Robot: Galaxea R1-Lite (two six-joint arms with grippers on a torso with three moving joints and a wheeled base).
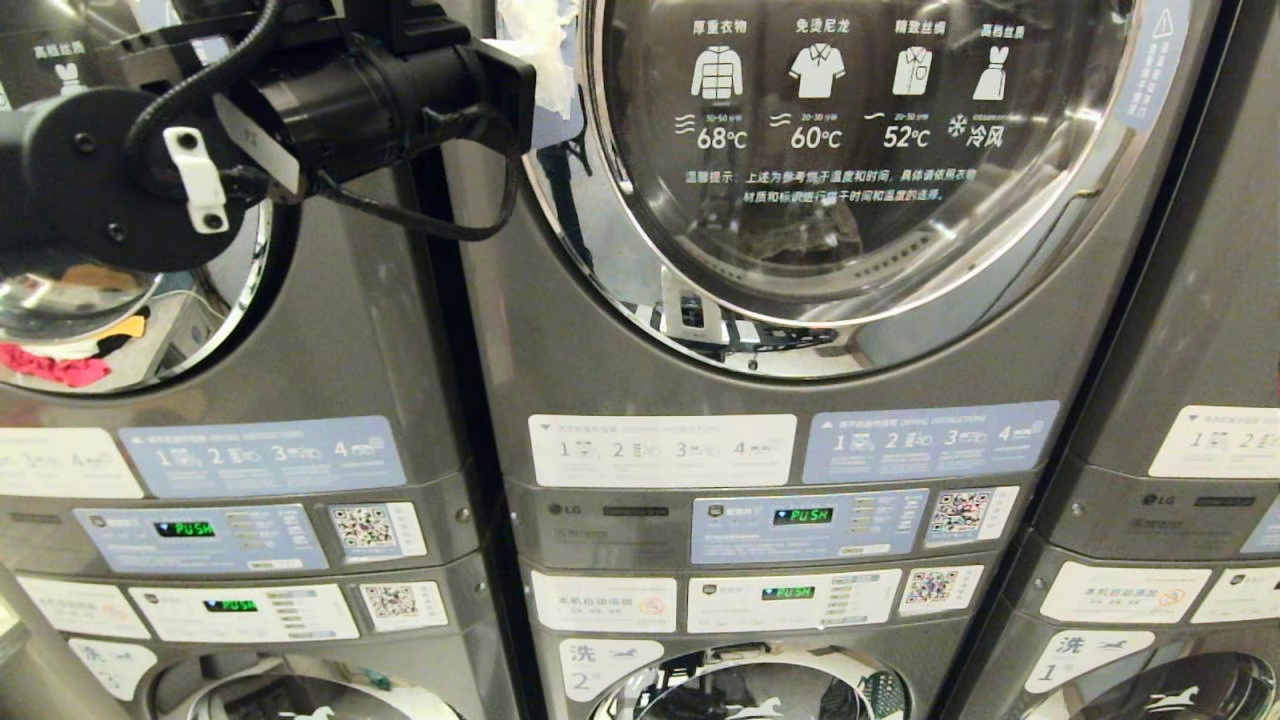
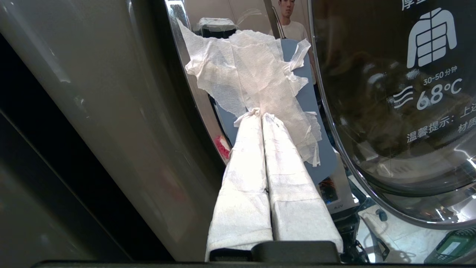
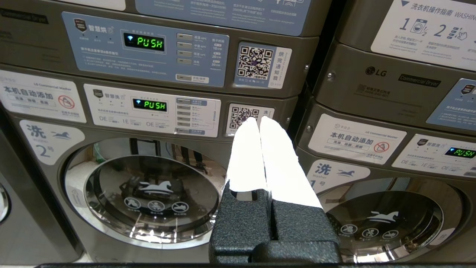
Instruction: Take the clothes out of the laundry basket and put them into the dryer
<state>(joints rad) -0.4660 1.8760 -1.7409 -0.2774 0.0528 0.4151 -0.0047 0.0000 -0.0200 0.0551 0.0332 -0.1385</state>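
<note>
The dryer (image 1: 560, 380) in the middle has its round glass door (image 1: 860, 200) closed. My left gripper (image 1: 545, 60) is raised at the door's left edge. Its white-wrapped fingers (image 2: 286, 178) are shut, their tips (image 2: 259, 113) against torn white tissue paper (image 2: 245, 74) on a blue label by the chrome rim (image 2: 193, 89). I cannot tell whether the paper is pinched. My right gripper (image 3: 258, 121) is shut and empty, low down in front of the washers. The laundry basket is out of view. Dark shapes show behind the door glass (image 2: 372, 111).
Another dryer (image 1: 330, 330) stands to the left; red and yellow cloth (image 1: 55, 365) shows in its round door. Washers (image 3: 145, 193) sit below, with control panels (image 1: 800, 525) showing PUSH. A further stack (image 1: 1200, 400) is on the right. A person (image 2: 288, 18) is reflected in the chrome.
</note>
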